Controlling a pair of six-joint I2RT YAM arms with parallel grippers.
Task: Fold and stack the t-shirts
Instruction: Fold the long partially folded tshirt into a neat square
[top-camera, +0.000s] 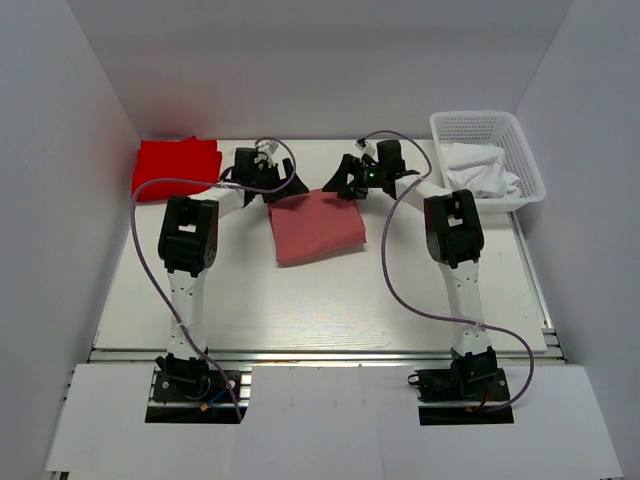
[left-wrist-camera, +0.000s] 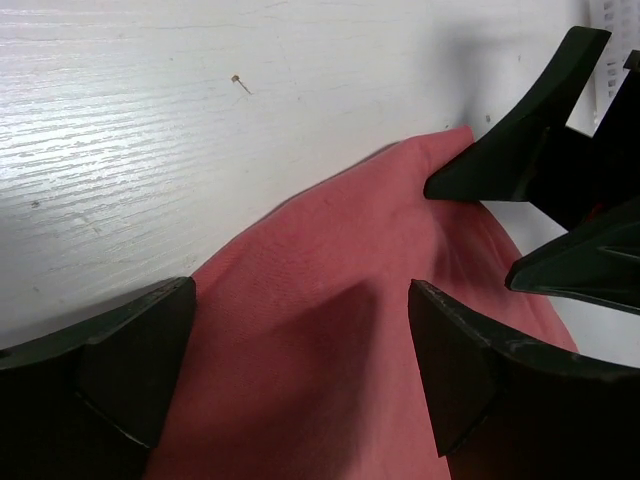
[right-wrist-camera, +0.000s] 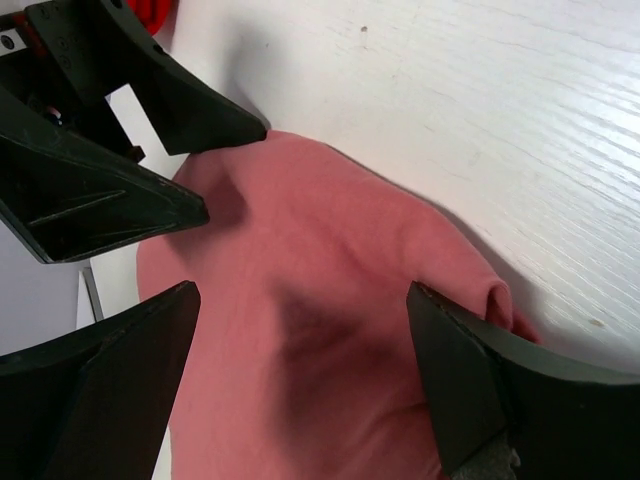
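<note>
Our left gripper (left-wrist-camera: 300, 300) and right gripper (right-wrist-camera: 300, 295) hang spread wide, gripping nothing, over the far edge of the folded pink t-shirt (top-camera: 318, 228) at mid-table. We should probably pinch both far corners evenly, catching all layers, before carrying it left onto the red t-shirt (top-camera: 177, 170). The basket (top-camera: 478, 117) sits far right, well apart; our grippers crowd each other.

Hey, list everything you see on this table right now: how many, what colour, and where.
pink t-shirt: one, dusty pink, folded, table centre
red t-shirt: one, bright red, folded, far left corner
basket: one, white mesh, far right corner
cloth: one bundle, white, inside the basket
table: one, white
cables: two, purple, along the arms
left gripper: one, black, open over the pink t-shirt's far left
right gripper: one, black, open over its far right
</note>
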